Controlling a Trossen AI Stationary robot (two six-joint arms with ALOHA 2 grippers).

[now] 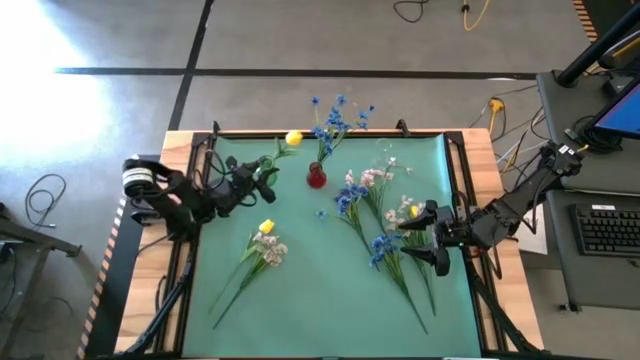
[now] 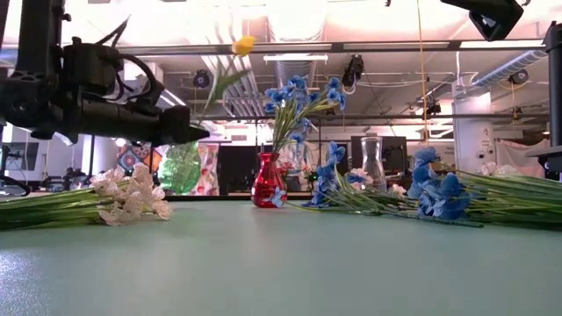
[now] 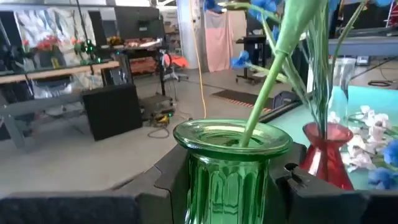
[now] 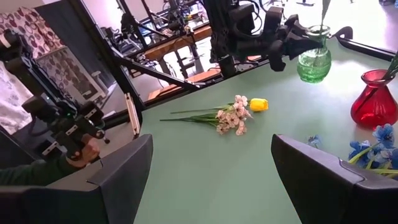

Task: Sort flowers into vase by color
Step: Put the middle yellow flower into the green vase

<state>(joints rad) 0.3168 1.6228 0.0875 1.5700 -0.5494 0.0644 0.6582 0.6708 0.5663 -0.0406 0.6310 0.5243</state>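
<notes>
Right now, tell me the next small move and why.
Probably the left gripper should let go of the green ribbed glass vase: its fingers flank the vase, and a yellow-budded flower stem already stands inside. Loose flowers remain on the green mat.

Bright even overhead light; glare washed out the floor (image 1: 40,40) top-left and ceiling lights (image 2: 290,17); soft shadows; near green vase (image 3: 230,168) slightly blurred

Yellow flower (image 1: 293,138) stands in green vase (image 1: 268,166); blue flowers (image 1: 336,118) in red vase (image 1: 316,178).
</notes>
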